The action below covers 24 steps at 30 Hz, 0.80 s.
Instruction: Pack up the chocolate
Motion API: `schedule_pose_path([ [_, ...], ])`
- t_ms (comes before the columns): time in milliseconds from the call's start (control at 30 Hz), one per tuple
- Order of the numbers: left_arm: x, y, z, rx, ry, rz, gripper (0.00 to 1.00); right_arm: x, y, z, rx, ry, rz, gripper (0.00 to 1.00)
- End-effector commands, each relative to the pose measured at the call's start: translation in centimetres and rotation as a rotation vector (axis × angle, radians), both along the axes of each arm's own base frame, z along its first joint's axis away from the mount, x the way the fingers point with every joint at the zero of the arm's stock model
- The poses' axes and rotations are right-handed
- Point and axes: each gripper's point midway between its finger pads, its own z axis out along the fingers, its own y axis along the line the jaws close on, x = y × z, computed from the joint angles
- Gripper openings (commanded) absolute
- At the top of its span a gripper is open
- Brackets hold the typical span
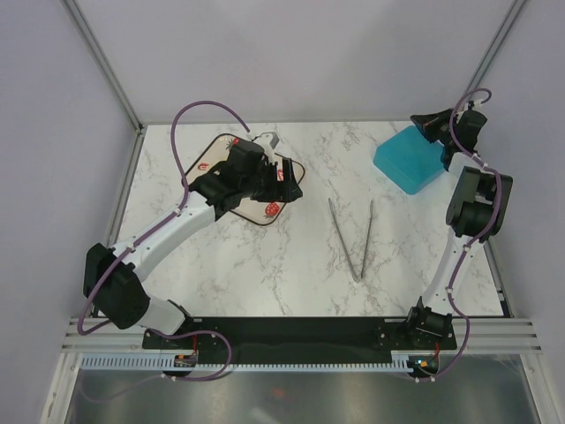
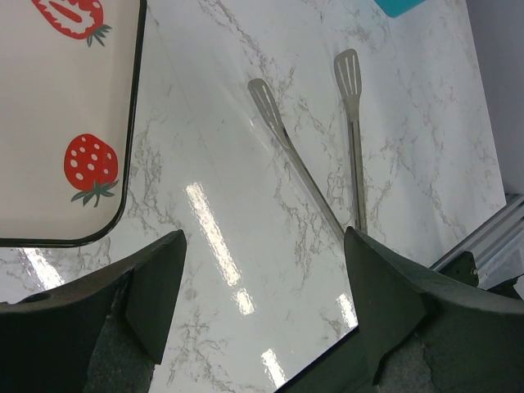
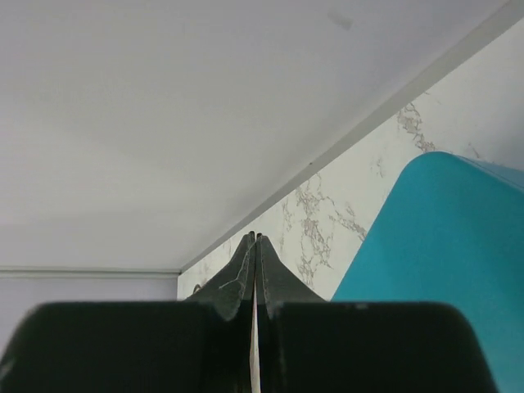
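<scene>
Spread, empty left fingers [image 2: 262, 311] hover above the worktop [image 2: 246, 205], tongs [image 2: 327, 155] beyond them, strawberry tray [image 2: 57, 123] beside; right fingers [image 3: 256, 278] clenched by the blue box [image 3: 434, 262]; chocolate unseen, step unclear.

Tray [image 1: 231, 141] at the table's [image 1: 265, 265] far left, tongs [image 1: 351, 237] mid-table — box [image 1: 408, 159] far right.
</scene>
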Motion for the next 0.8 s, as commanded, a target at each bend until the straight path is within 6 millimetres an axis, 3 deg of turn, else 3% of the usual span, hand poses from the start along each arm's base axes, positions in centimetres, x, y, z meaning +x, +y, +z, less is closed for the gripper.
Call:
schedule_pose_path([
  [0,0.9,-0.2,0.8,0.008,-0.044,-0.014,0.86,-0.1,-1.8,-2.8,0.04,0.024,-0.077,0.0],
  [33,0.8,-0.1,0.5,0.012,-0.038,-0.014,0.86,-0.9,-2.4,-6.3,0.058,0.085,-0.098,0.0],
  [100,0.8,-0.1,0.1,0.021,-0.032,-0.016,0.86,-1.5,-2.8,-9.5,0.08,0.143,-0.104,0.0],
  [133,0.7,-0.1,-0.3,0.024,-0.023,-0.02,0.86,-1.9,-2.8,-12.4,0.111,0.193,-0.099,0.0],
  [267,0.7,-0.2,-0.5,0.027,-0.017,-0.023,0.86,-2.6,-2.1,-14.6,0.152,0.234,-0.071,0.0],
  [367,0.7,-0.3,0.4,0.009,-0.03,-0.026,0.86,-2.2,-1.9,-12.6,0.134,0.209,-0.042,0.0],
  [400,0.7,-0.4,0.9,0.003,-0.039,-0.026,0.86,-1.8,-1.8,-10.2,0.12,0.167,-0.025,0.0],
  [467,0.6,-0.3,1.6,-0.007,-0.053,-0.026,0.86,-1.5,-1.1,-7.3,0.116,0.123,0.02,0.0],
  [500,0.7,-0.3,2.0,-0.013,-0.061,-0.025,0.86,-1.2,-0.8,-4.2,0.096,0.074,0.038,0.0],
  [567,0.3,-0.1,3.6,-0.035,-0.092,-0.025,0.86,-1.4,0.1,-1.5,0.074,0.046,0.07,0.0],
  [600,0.2,0.1,4.4,-0.047,-0.109,-0.025,0.86,-1.6,0.8,1.2,0.052,0.01,0.085,0.0],
  [667,-0.3,0.4,5.9,-0.069,-0.138,-0.024,0.86,-2.4,2.2,3.1,0.032,0.003,0.127,0.0],
  [700,-0.9,0.9,7.7,-0.096,-0.175,-0.024,0.86,-3.1,3.2,5.3,0.01,-0.02,0.144,0.0],
  [733,-1.2,1.1,8.4,-0.106,-0.191,-0.023,0.86,-4.0,3.7,5.1,-0.024,0.026,0.154,0.02],
  [767,-1.6,1.4,9.3,-0.12,-0.209,-0.023,0.86,-5.0,4.0,8.1,-0.073,-0.009,0.135,0.04],
])
